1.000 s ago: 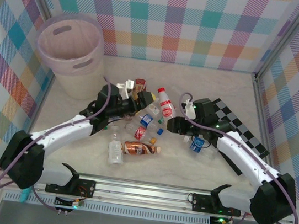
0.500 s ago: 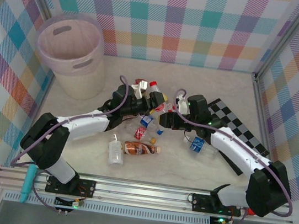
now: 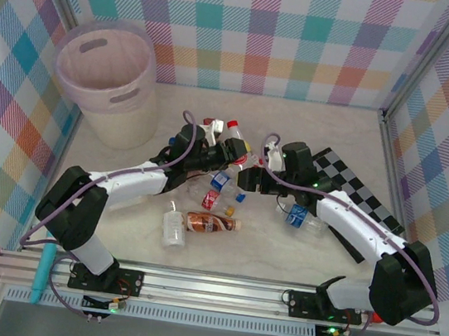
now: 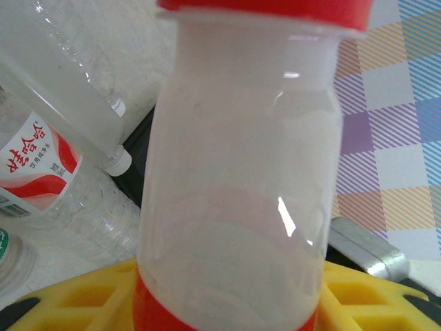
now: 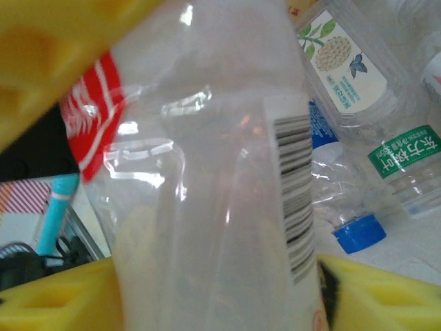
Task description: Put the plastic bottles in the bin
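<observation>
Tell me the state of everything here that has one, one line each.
Large round pale pink plastic bin, upright, nothing visible inside.
White plastic bottle with red cap, between both grippers' fingers.
Left gripper, shut on that bottle.
Right gripper, around the bottle, grip unclear.
Brown plastic bottle, lying on its side.

Glossy clear plastic bottles; translucent plastic bin
</observation>
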